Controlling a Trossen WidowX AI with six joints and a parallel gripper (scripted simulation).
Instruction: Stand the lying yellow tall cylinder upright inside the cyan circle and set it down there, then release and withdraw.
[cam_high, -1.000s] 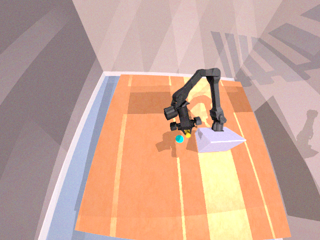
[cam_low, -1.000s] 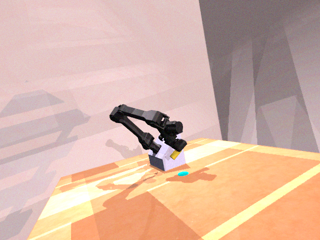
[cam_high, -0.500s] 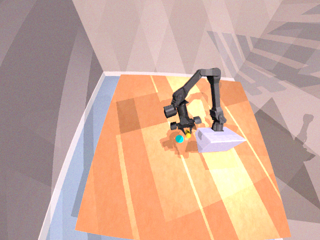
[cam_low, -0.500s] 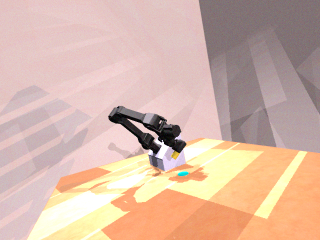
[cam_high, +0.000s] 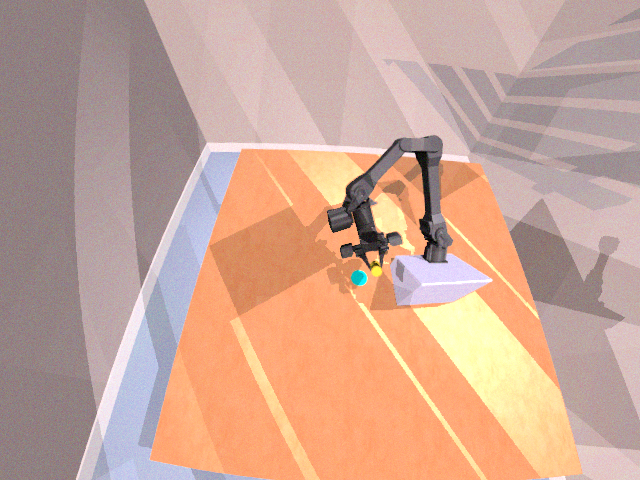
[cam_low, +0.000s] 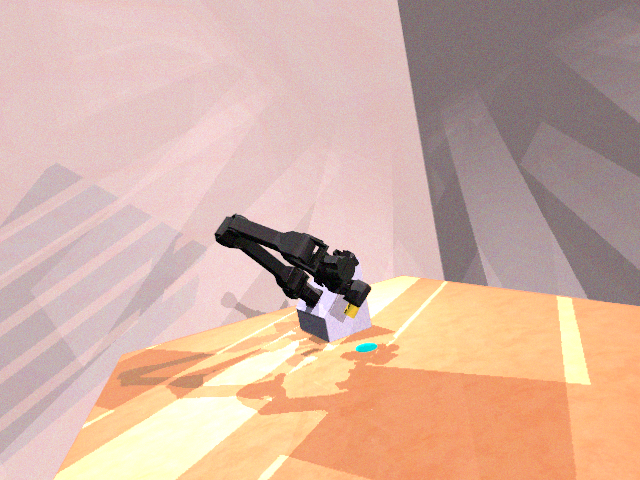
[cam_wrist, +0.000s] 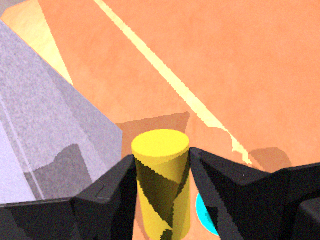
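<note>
Yellow cylinder gripped, off the cyan circle

Black jointed arm (cam_high: 385, 167) (cam_low: 263, 235): arched, wrist angled down. Its black claw (cam_high: 373, 264) (cam_low: 351, 304) (cam_wrist: 161, 158) grips the yellow tall cylinder (cam_high: 376, 270) (cam_low: 351, 310) (cam_wrist: 162, 185), tilted, raised beside the flat cyan circle (cam_high: 359, 277) (cam_low: 366, 347) (cam_wrist: 206, 212). Lettering: none legible.

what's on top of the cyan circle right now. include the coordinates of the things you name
Nothing stands on the cyan circle (cam_high: 358, 277) (cam_low: 366, 347) (cam_wrist: 203, 212); top and exterior views show its whole face. In the wrist view, the pincer (cam_high: 375, 265) (cam_low: 352, 304) (cam_wrist: 161, 158) covers part of it.
</note>
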